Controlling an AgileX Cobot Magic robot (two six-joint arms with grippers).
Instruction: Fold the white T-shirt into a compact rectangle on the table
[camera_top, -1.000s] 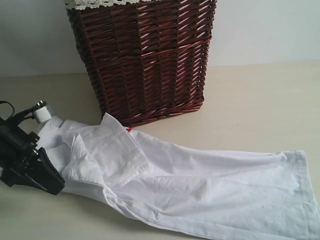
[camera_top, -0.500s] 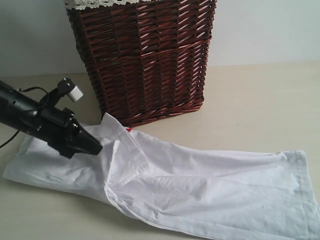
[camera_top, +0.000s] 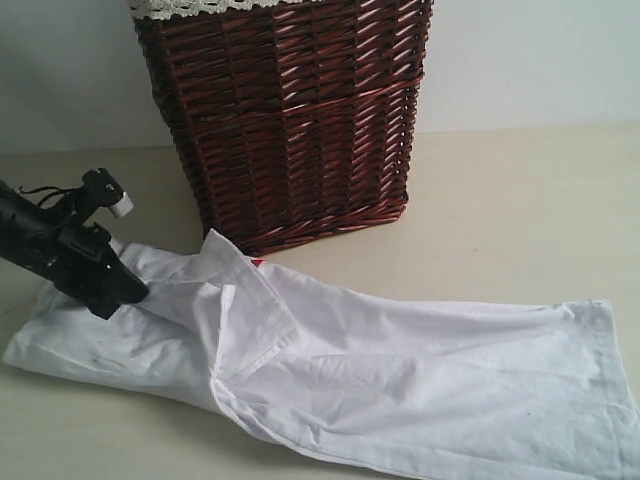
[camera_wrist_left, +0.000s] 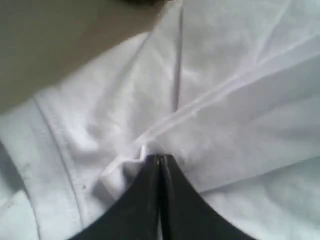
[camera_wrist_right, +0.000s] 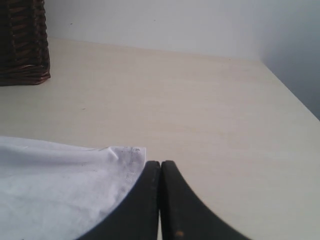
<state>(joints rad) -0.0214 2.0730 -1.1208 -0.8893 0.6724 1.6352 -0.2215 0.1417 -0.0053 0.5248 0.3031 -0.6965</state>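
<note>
The white T-shirt (camera_top: 400, 380) is found lying on the counter (camera_top: 520, 190) as a long, loosely doubled band. It runs from the left edge of the exterior view to its lower right corner, just in front of the wicker basket (camera_top: 290, 120). A sliver of red is seen under a turned-up flap near the basket. The left gripper (camera_top: 128, 292) is set down on the shirt's left end with its jaws together. In the left wrist view a small pucker of cloth is seen at its tips, but whether a ply is caught there cannot be told. The right gripper (camera_wrist_right: 160, 165) is closed on nothing, its tips held short of a hemmed corner of the shirt, high over bare counter. The cloth is judged light, limp and thin: no shape would be kept when lifted, and a single ply is likely to be peeled off the one beneath. Slipping over the smooth counter is to be expected. Hold is best taken at the stitched hem corners and seams, with both plies pinched together.
</note>
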